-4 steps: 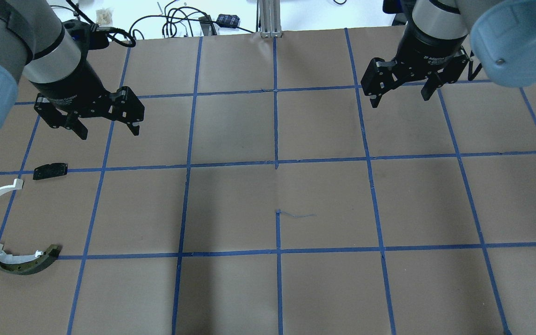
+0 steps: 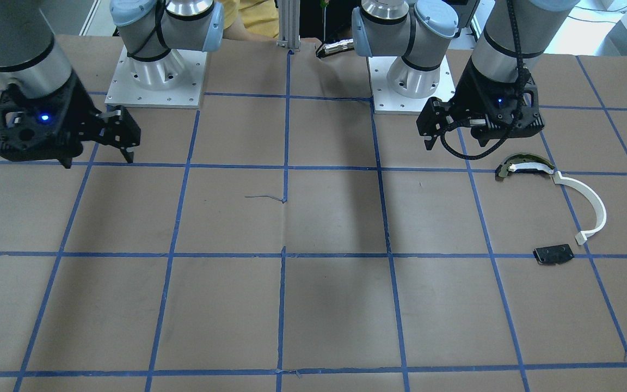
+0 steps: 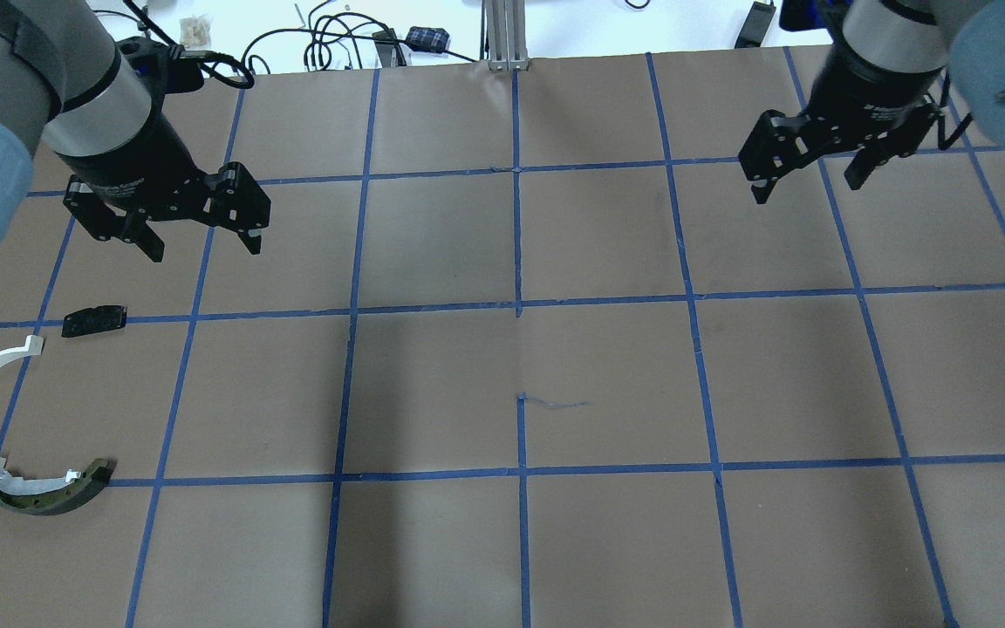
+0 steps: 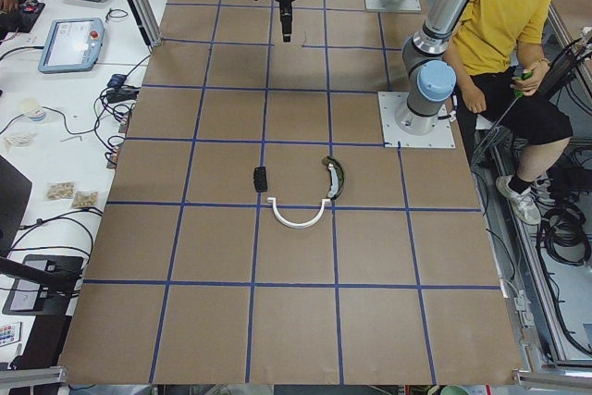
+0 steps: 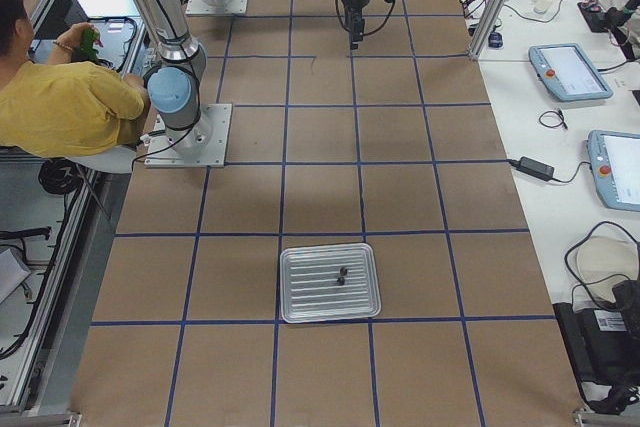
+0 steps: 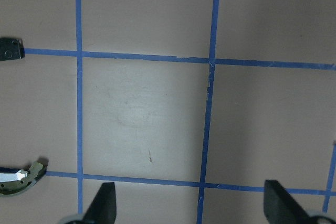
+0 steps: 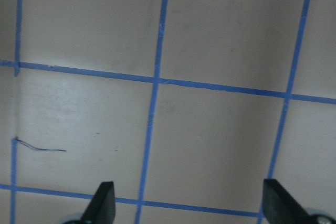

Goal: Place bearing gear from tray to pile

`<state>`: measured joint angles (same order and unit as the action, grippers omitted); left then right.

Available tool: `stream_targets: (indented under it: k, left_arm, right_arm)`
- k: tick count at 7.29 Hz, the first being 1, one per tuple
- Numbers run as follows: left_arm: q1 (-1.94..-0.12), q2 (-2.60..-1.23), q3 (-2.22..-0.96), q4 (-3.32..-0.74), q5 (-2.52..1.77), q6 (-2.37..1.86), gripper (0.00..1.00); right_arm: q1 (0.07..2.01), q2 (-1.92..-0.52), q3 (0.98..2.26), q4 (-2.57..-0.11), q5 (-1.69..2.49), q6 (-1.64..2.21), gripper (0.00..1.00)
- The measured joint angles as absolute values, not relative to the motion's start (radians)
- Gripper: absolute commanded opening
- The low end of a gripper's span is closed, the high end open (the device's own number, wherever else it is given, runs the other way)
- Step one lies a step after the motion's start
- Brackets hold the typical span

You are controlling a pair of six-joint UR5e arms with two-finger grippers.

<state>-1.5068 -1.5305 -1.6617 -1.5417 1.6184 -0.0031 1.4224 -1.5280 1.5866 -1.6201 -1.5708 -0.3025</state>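
On tray point(image 5: 305, 295), bearing gear point(image 5: 340, 280), axis indiscernible

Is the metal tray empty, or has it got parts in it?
Not empty: the tray holds two small dark parts near its middle.

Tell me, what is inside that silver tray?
Two small dark parts lie near the middle of the tray, too small to identify. Nothing covers them.
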Motion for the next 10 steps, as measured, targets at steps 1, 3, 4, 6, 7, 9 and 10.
stream_targets:
  k: [1,3,4,6,7,9,10]
  left_arm:
    - [-1.507,-1.53,-1.662,-1.542,1.618,-0.003,1.0]
    - [-1.508,-1.53,-1.662,-1.542,1.617,-0.003,1.0]
    - [-1.508,-1.529,-1.661,-1.542,1.617,-0.004,1.0]
    - [-1.508,-1.529,-1.661,-1.542,1.618,-0.003,1.0]
    - [-1.508,-1.529,-1.661,-1.542,1.618,-0.003,1.0]
    - [-1.508,-1.53,-1.661,-1.542,1.618,-0.004,1.0]
    - [-1.508,-1.53,-1.661,-1.542,1.618,-0.005,1.0]
  right_arm:
    - [1.308,-1.522,1.592,-1.623,-1.585,-0.481,1.0]
    - [1.076,-1.467,1.609,-1.707,-1.647,-0.846,1.0]
    - [0.961,-1.414,1.618,-1.793,-1.658,-1.015,1.0]
    - [0.789,-1.279,1.626,-2.004,-1.66,-1.316,1.0]
    - [0.727,-1.21,1.625,-2.101,-1.655,-1.427,1.0]
    - [0.645,-1.103,1.613,-2.204,-1.607,-1.606,1.0]
    - [0.628,-1.062,1.61,-2.244,-1.586,-1.678,1.0]
